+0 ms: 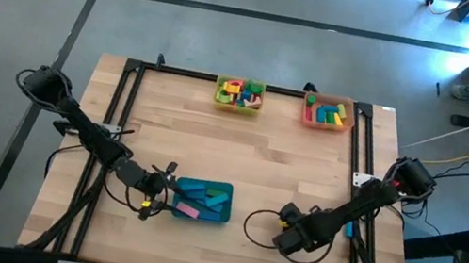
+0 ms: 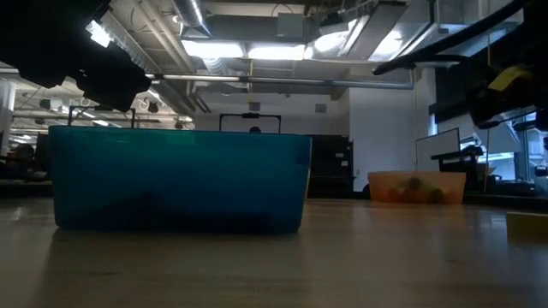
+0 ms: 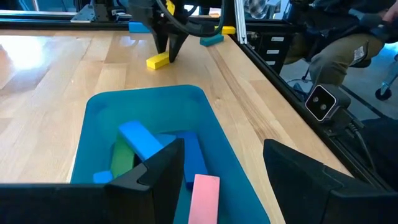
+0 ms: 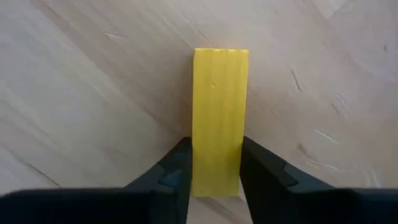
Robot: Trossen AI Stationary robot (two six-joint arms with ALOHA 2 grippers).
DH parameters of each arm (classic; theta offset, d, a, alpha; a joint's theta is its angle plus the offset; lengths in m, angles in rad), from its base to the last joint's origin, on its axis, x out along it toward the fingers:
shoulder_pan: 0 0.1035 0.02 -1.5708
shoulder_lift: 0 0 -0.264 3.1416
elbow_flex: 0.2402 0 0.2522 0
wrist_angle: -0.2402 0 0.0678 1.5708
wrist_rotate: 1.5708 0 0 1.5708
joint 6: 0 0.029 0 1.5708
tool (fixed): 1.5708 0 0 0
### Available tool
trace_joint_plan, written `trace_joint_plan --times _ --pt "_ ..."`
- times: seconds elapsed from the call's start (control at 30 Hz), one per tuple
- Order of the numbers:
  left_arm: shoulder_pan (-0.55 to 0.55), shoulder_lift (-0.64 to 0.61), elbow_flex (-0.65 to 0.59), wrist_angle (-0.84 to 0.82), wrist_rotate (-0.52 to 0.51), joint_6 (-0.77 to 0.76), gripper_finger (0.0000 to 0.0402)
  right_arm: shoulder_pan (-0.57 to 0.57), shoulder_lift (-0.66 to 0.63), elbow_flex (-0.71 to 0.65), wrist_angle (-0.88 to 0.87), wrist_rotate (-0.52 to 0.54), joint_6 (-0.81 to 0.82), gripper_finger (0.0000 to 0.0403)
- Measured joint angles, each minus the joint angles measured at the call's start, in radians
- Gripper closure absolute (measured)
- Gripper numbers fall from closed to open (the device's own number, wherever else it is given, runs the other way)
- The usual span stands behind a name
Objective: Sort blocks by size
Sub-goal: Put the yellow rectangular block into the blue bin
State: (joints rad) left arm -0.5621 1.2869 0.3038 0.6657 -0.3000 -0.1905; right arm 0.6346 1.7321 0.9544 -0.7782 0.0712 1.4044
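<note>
The right tool [image 4: 214, 167] is squeezing its 2 fingers on the long sides of a yellow block [image 4: 219, 106] lying flat on the worktop [image 4: 93, 93], which looks light, hard and smooth.

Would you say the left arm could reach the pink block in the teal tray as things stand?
Probably yes. The left end effector hangs open over the teal tray, and the pink block lies on top of the blue blocks, uncovered. The right end effector works apart, at a yellow block.
</note>
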Motion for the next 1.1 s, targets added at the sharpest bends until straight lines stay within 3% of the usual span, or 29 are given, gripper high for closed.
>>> trace_joint_plan --times 0.33,0.5,0.7,0.87,1.1 --pt "0.000 0.000 0.000 0.000 0.000 0.000 0.0199 -0.003 0.007 0.047 -0.053 0.033 -0.072 0.0295" --pt "0.000 0.000 0.000 0.000 0.000 0.000 0.0199 -0.029 0.006 0.167 -0.131 0.089 -0.159 0.0290" --pt "0.000 0.000 -0.001 0.000 0.000 -0.003 0.0199 -0.092 0.006 0.323 -0.129 0.228 -0.363 0.0294" --pt "0.000 0.000 -0.001 0.002 0.000 -0.003 0.0199 -0.155 0.004 0.389 0.044 0.338 -0.585 0.0288" --pt "0.000 0.000 -0.001 0.008 0.000 -0.011 0.0199 -0.259 0.059 0.391 0.420 0.333 -0.960 0.0291"
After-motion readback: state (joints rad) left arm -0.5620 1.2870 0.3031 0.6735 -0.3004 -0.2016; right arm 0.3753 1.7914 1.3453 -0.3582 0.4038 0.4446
